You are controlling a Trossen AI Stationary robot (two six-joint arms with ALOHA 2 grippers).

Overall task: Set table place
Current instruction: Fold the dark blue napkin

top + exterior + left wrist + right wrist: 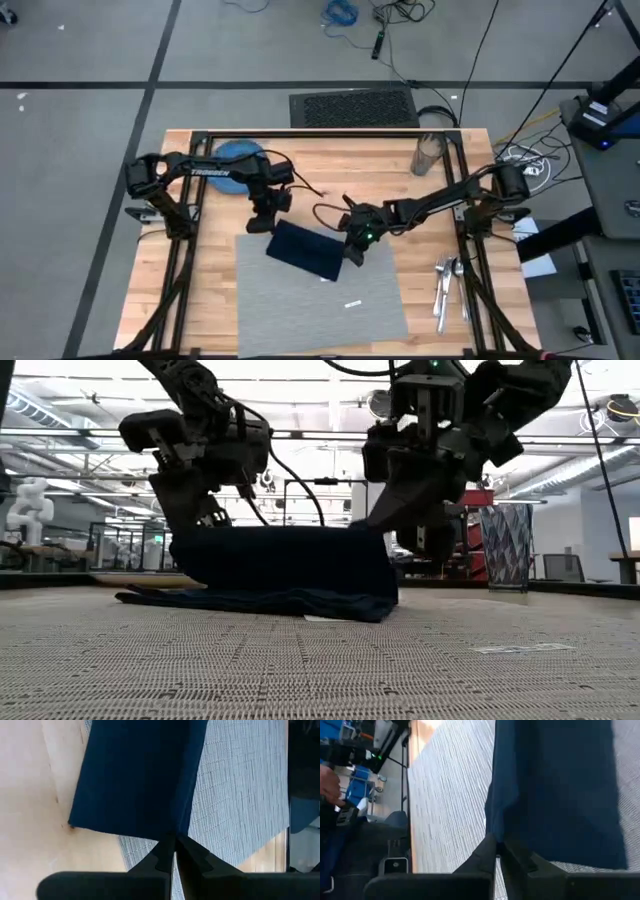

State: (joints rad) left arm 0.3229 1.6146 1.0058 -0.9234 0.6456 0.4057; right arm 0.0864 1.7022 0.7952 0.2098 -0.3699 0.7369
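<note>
Together, the left hand [262, 222] and right hand [354, 252] each pinch an opposite edge of the napkin [305, 250], lifted partly off the placemat [330, 295], which lies flat on the table [210, 270].

Dark navy cloth napkin [305, 250]; light-grey woven rectangular fabric placemat [320, 300], white tag [352, 303]; pale striped butcher-block wooden tabletop [215, 290]; round blue dish [238, 155].

Bright overhead room light, backlit dark arms in the low view, soft shadows, wrist views slightly blurred.
</note>
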